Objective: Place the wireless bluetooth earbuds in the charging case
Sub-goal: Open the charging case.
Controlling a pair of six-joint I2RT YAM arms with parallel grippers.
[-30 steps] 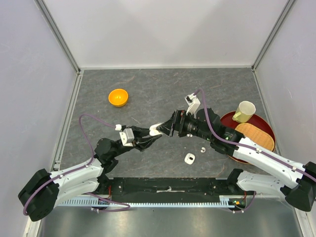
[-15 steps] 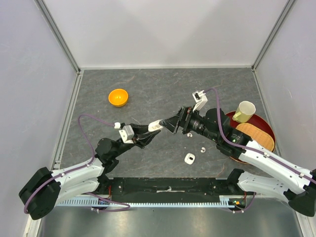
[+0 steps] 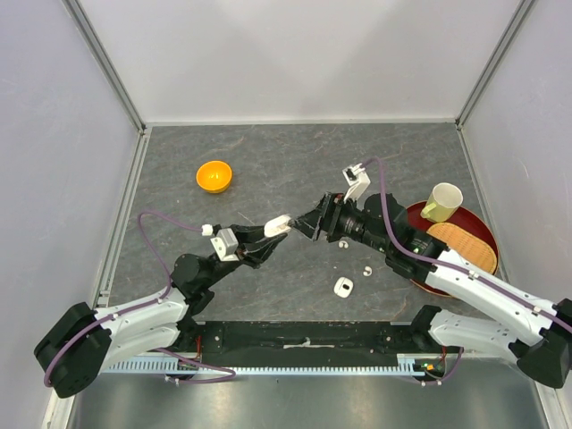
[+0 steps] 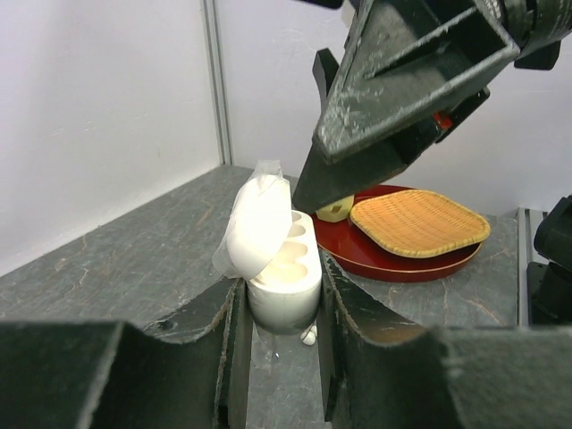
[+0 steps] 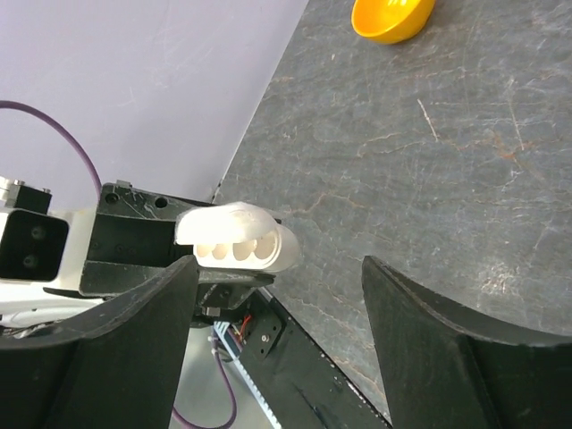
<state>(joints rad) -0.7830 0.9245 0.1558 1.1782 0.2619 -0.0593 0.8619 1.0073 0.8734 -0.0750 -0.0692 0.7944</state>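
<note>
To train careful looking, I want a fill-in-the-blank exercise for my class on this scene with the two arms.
The left gripper is shut on the charging ____. The lid of what it holds stands ____. The bowl is ____ in colour. The cup stands on the ____ tray.
Missing words: case, open, orange, red.

The white-shelled left arm (image 3: 134, 320) and right arm (image 3: 483, 288) each have black joints (image 3: 192, 271), a purple cable (image 3: 141, 219) to a white wrist camera block (image 3: 356, 183), and scuffed black gripper fingers (image 5: 447, 357)
</note>
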